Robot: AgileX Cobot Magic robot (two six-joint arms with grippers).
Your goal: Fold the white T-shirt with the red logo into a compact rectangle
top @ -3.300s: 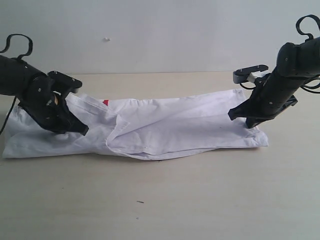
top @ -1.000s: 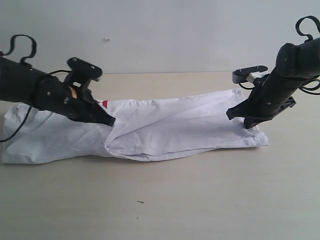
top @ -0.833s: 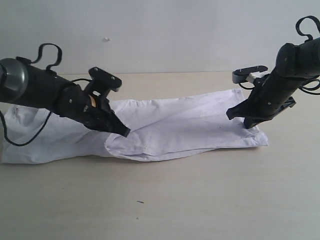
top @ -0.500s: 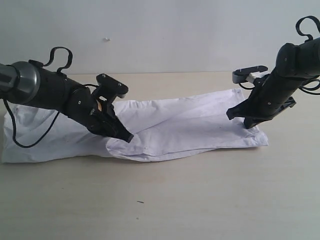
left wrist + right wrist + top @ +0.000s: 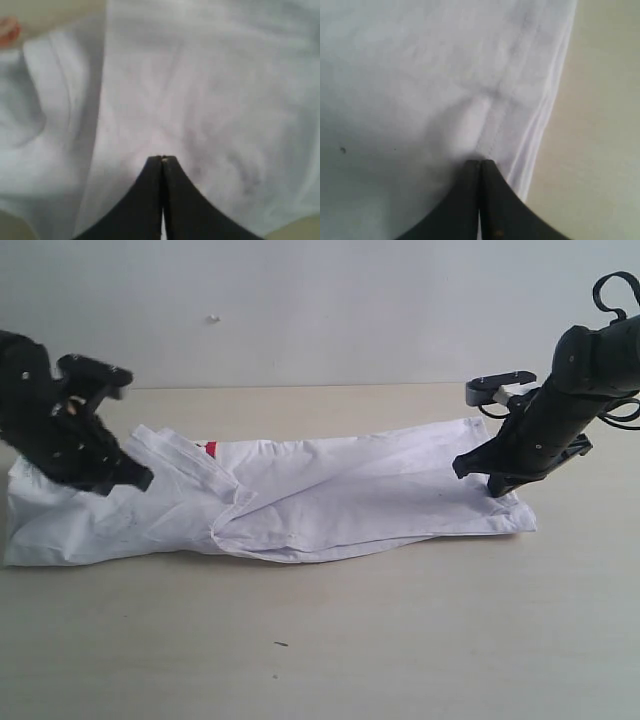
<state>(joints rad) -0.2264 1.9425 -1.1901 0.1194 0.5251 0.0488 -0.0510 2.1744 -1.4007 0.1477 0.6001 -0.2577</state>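
White cotton fills the middle of the scene: the white T-shirt (image 5: pixel 340 495) lies on the tan table (image 5: pixel 350 650) as one long, low band running from side to side. Its sides are already turned in lengthwise, though the layers sit rumpled, and a loose flap (image 5: pixel 190 455) is creased up near the left end. By the look of it the narrowing fold is done, while the crosswise folds that would shorten the band into a compact rectangle are not yet made, and the flap wants smoothing first. The left gripper (image 5: pixel 135 478) hangs over the left part of the shirt with its fingers pressed together and nothing visibly between them. The right gripper (image 5: pixel 495 487) rests on the right end beside the stitched hem (image 5: pixel 507 95), fingers likewise closed tip to tip. A small pucker of cloth sits just ahead of them, but whether any fabric is nipped cannot be told. Of the red logo (image 5: pixel 210 448) only a thin sliver peeks out from under a fold, so no letter can be read. A reddish smudge (image 5: pixel 7 31) in the left wrist view is too blurred to name.
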